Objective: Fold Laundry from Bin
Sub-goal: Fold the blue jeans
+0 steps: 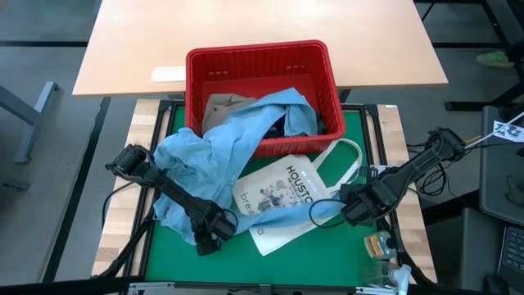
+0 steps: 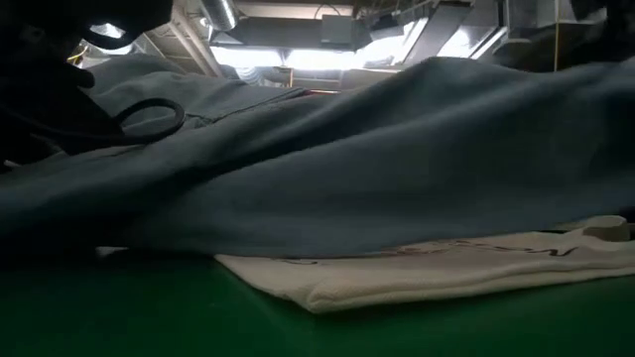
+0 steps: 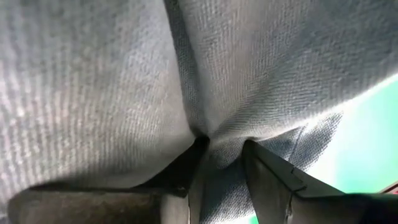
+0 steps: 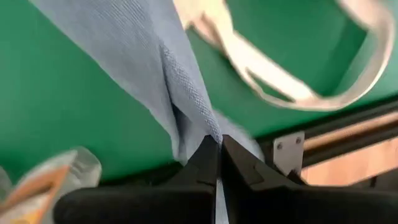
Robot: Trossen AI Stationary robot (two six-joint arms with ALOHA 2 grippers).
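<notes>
From up top: the denim is half out of the bin, one end draped over the front rim, the rest spilling onto the green mat and lying partly over the tote. More laundry sits in the bin, something tan and something dark. My left gripper is at the near-left end of the denim, my right gripper is over by the tote's handles with a thin tail of blue cloth leading into it.

Low cam: basically a wall of blue cloth sagging over the flat tote. Zero stiffness, it hangs in soft folds. Looks light to me, but floppy enough that it'll drag whatever it's lying on.

Left wrist: cloth bunched between my fingers, jaws partway closed on a thick fold. Decent bite, I think.

Right wrist: jaws pinched tight on a narrow edge of the denim, the tote strap just beside it, not caught as far as I can tell.

My take: the weave looks grippy, not slippery, so edges and corners are the place to hold. That skinny right-hand pinch could slip under tension, and the tote may ride along.
</notes>
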